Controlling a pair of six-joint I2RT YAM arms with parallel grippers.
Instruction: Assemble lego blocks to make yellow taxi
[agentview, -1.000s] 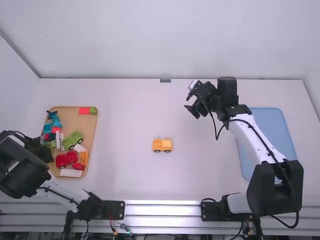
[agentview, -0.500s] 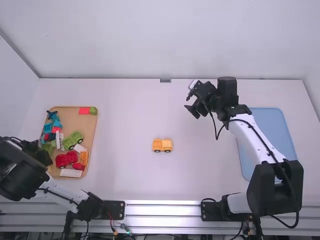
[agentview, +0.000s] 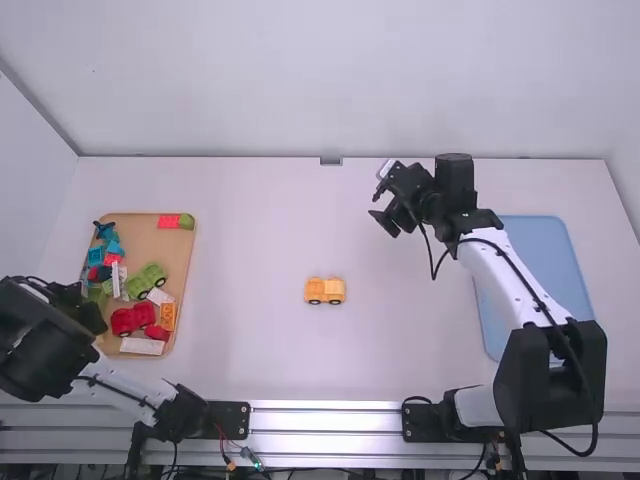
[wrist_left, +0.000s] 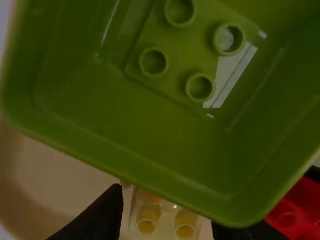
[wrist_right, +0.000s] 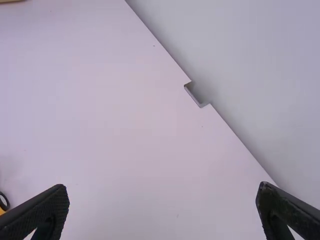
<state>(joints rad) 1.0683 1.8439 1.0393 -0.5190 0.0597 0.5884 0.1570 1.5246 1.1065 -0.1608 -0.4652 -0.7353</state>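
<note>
While yellow truck (agentview: 325, 291) sits on table (agentview: 250, 300), both jaws stand apart, left ones over tray (agentview: 178, 255).

A small yellow-orange car (agentview: 325, 290) stands on the bare tabletop between the two arms, two dark wheels showing along its near side. A yellow-orange block (agentview: 168, 316) lies in the tan tray (agentview: 178, 262), beside red pieces; the left wrist view shows a clear block with yellowish studs (wrist_left: 165, 223), partly hidden.
</note>
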